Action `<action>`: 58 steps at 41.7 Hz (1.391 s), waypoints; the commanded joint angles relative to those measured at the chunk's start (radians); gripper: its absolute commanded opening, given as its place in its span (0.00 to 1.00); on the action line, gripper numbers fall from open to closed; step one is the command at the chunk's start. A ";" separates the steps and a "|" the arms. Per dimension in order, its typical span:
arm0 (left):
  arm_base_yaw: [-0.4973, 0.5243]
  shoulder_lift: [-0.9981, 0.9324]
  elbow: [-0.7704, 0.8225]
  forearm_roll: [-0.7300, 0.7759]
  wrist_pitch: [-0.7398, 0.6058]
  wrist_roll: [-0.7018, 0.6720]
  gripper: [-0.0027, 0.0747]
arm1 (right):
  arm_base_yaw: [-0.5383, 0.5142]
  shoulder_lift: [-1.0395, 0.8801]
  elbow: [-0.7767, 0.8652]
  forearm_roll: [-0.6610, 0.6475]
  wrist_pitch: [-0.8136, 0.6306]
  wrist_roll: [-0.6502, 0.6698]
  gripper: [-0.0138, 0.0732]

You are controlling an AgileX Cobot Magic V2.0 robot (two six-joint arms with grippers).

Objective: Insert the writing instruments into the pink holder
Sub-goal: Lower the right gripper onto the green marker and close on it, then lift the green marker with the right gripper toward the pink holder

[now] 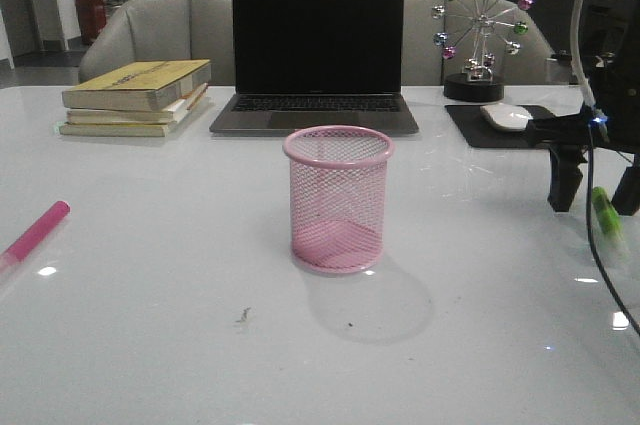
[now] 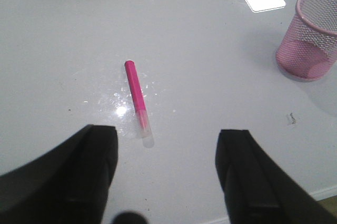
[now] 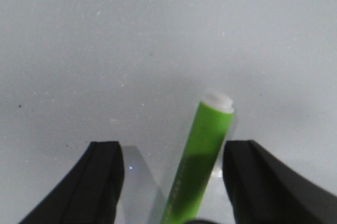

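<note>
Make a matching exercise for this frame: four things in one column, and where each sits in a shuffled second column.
Things:
1. green marker
2. pink marker
3. holder
4. books

Places:
A. table centre, upright, nothing inside
B. far left of the table, beside the laptop
C. between the open fingers of the right end effector
D. flat on the table near the left edge, ahead of the open left end effector

Pairs: 1-C, 2-D, 3-A, 4-B

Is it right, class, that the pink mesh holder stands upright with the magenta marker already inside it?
No. The pink mesh holder stands upright but empty. The front view shows the magenta marker lying on the table, far toward the robot's left.
</note>
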 commanded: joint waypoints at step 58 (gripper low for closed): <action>-0.007 0.006 -0.030 0.000 -0.074 0.000 0.62 | 0.571 -0.521 0.657 -0.078 -1.601 -0.037 0.31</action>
